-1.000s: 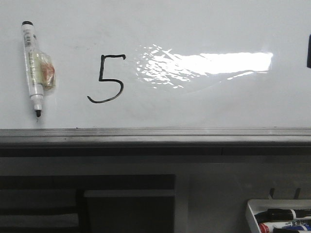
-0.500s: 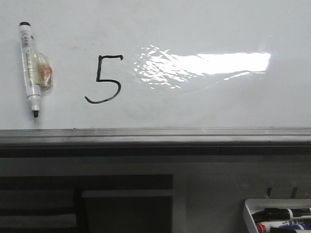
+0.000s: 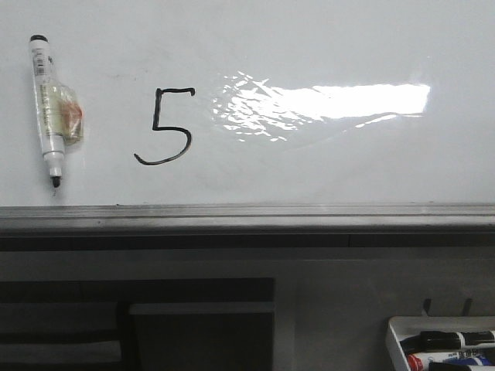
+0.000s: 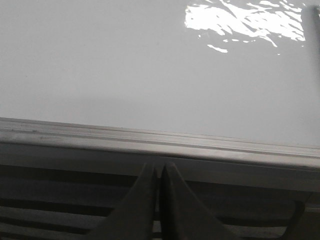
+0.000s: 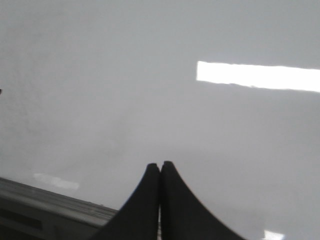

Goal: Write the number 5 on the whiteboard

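White marker (image 3: 50,108) beside number 5 (image 3: 165,126)

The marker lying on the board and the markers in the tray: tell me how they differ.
The marker on the whiteboard lies alone, fully visible, uncapped, tip toward the board's edge strip. The markers in the tray are bunched crosswise, cut off by the frame, one red, one blue. All are slim pens.

On the whiteboard (image 3: 309,46), a marker (image 3: 49,108) lies left of the number 5 (image 3: 166,126); a marker tray (image 3: 398,340) sits below, right.

dark object gone from whiteboard (image 3: 309,46) right edge
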Robot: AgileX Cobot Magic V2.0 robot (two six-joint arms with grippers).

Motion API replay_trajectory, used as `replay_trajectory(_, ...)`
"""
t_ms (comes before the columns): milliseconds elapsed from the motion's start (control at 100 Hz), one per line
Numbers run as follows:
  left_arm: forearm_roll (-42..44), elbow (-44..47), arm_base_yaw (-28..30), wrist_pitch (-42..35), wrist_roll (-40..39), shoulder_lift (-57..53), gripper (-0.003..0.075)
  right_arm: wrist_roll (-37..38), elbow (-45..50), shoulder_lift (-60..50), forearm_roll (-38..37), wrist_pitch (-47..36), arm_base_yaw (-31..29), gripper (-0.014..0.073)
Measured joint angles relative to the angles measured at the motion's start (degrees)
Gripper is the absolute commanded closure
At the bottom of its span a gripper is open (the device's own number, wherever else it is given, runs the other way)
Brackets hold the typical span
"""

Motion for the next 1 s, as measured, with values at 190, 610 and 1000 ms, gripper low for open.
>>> replay_trajectory(190, 0.0, 0.0, 0.0, 0.0, 0.0, 0.0, 0.0741, 2.78, 4.93, -8.73, 0.0, 1.92, -7.36, 0.0655)
replay_trajectory(610, -0.19, 0.0, 0.0, 0.0, 0.0, 0.0, 0.0741, 3.42, 4.82, -11.06, -0.37, 20.44, -10.27, 0.0655)
replay_trajectory(1000, -0.19, 0.0, 0.0, 0.0, 0.0, 0.0, 0.0741, 3.42, 4.82, -11.06, -0.37, 20.66, -10.27, 0.0655)
